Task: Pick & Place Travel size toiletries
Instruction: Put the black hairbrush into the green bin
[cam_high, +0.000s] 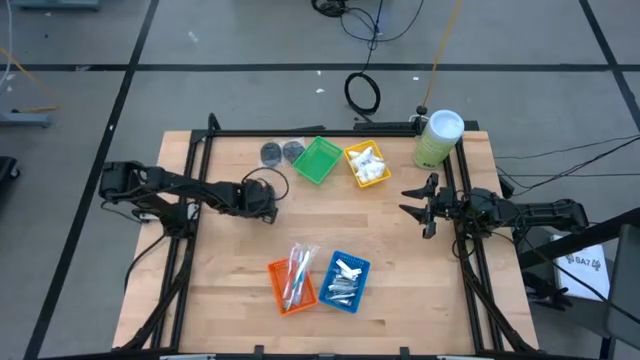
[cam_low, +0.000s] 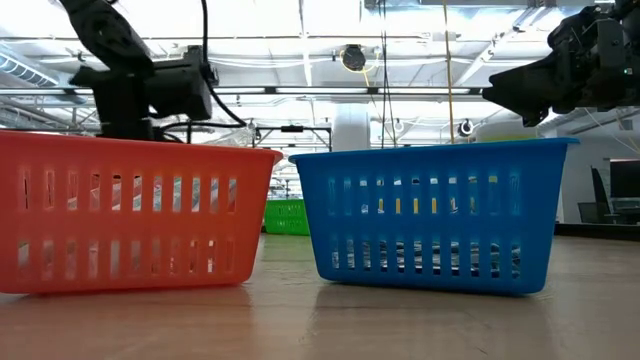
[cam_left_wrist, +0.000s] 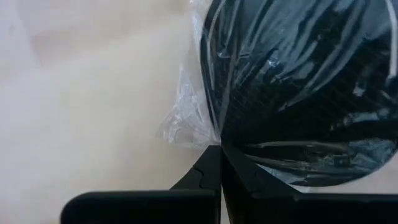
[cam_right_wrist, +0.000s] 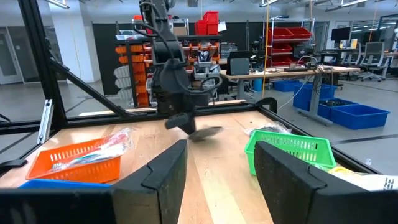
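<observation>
My left gripper (cam_high: 268, 203) is shut on a dark grey round disc in clear wrap (cam_left_wrist: 298, 87), left of the table's middle; the disc also shows in the right wrist view (cam_right_wrist: 202, 132). Two more dark discs (cam_high: 282, 152) lie on the table by the green tray (cam_high: 318, 160). White packets fill the yellow tray (cam_high: 367, 165). Slim sticks lie in the orange tray (cam_high: 292, 283), silver tubes in the blue tray (cam_high: 345, 280). My right gripper (cam_high: 413, 200) is open and empty near the table's right edge. My left gripper pinches the disc's rim and its clear wrap (cam_left_wrist: 217, 138) between its two shut fingers (cam_left_wrist: 239, 177). The fingers slant down from the table's left side. The disc sticks out past the fingertips, about level and close to the table (cam_right_wrist: 208, 132) top.
A tall pale green canister with a white lid (cam_high: 437, 138) stands at the far right corner. In the low view the orange tray (cam_low: 130, 215) and the blue tray (cam_low: 430, 215) stand close to the table's near edge. Bare wood lies between the two grippers (cam_high: 340, 215).
</observation>
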